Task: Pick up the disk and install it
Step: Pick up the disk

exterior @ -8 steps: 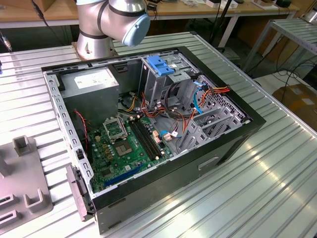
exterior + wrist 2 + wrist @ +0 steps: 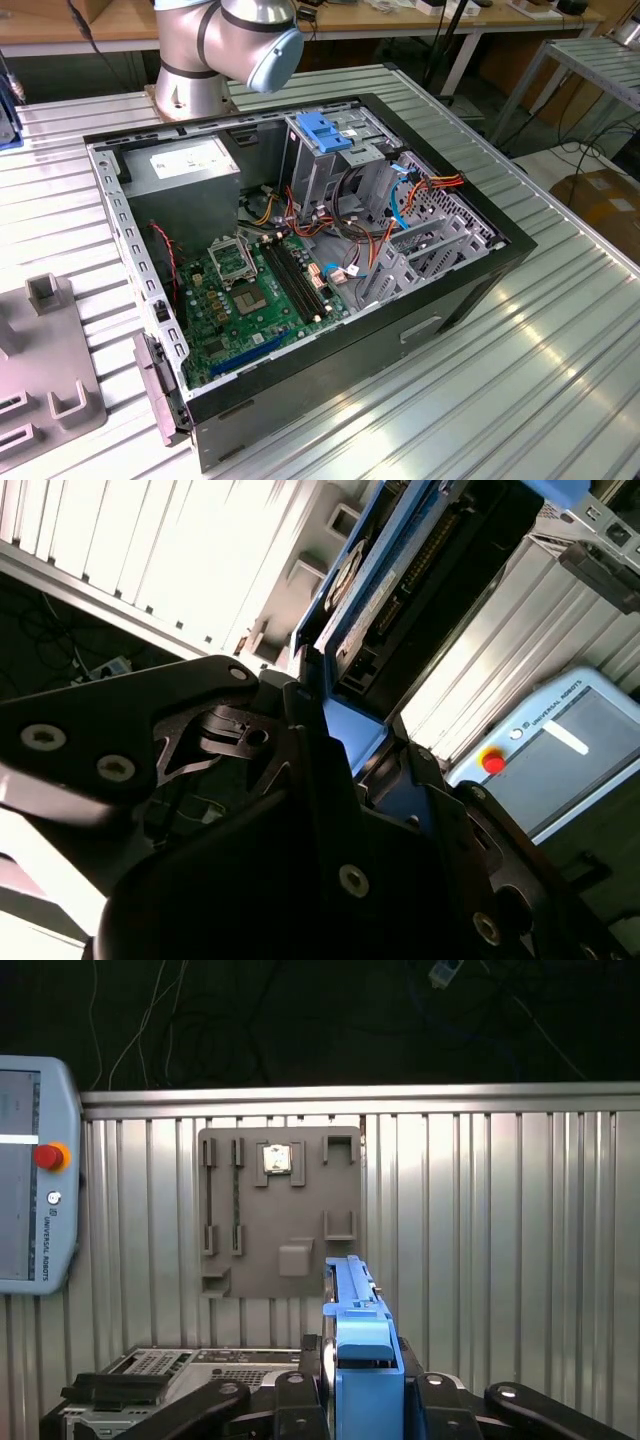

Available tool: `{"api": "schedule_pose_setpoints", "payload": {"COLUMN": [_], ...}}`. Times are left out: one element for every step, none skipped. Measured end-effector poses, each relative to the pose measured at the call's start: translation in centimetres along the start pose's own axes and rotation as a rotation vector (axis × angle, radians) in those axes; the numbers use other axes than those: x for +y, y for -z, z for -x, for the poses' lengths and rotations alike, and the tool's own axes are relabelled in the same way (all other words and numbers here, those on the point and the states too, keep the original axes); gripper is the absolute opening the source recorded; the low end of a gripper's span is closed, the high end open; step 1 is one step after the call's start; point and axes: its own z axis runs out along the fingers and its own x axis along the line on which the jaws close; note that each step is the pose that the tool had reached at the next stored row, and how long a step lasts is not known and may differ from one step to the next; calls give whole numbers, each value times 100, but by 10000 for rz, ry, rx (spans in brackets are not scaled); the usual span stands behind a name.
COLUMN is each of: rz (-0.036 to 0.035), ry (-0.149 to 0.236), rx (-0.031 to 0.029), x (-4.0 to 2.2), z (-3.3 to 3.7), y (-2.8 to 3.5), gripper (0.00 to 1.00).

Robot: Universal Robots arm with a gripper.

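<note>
The black claw (image 2: 365, 1395) is clenched on the flat silver-grey metal disk (image 2: 352, 1295) in its light-blue plastic bracket. It grips the disk edge-on by one end, with a finger (image 2: 285, 1400) against each broad face. The disk's free end juts out past the fingertips with open air on every side. The second wrist view shows its dark underside and a row of connector pins, and the far end is cut off by the frame.

Well beyond the claw lies the ribbed silver metal table (image 2: 500, 1260). Straight past the disk's tip, and far from it, a grey plastic fixture plate (image 2: 280, 1220) with raised slots rests on the table. A small square part sits in one of its pockets, too small to identify. To one side of the plate lies a pale blue-grey teach pendant (image 2: 35, 1220) with a red button, partly cut off.

A strip of the open black computer case (image 2: 330, 260) shows close behind the claw's body, half hidden by the fingers. In the exterior view the case lies on its side, open face up. The metal drive cage with a blue plastic handle (image 2: 328, 135) stands by the case's far wall, near the silver arm (image 2: 220, 50), which is cut off above. Orange and blue cables crowd the room beside the cage.
</note>
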Motion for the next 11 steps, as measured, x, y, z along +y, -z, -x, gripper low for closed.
{"api": "schedule_pose_setpoints", "payload": {"rz": [1, 1, 1, 0, 0, 1, 1, 1, 1, 1, 1], "ry": [0, 0, 0, 0, 0, 0, 0, 1, 0, 0, 0], "rx": [0, 1, 1, 0, 1, 1, 0, 1, 1, 1, 1], "x": [-15, -27, -50, -68, -80, -93, -109, -122, -135, -148, -168], "z": [0, 0, 1, 1, 1, 1, 2, 2, 2, 2, 2], "y": [0, 0, 0, -1, -1, -1, -1, -1, -1, -1, -1], "gripper": [37, 37, 37, 37, 37, 37, 37, 37, 37, 37, 37]}}
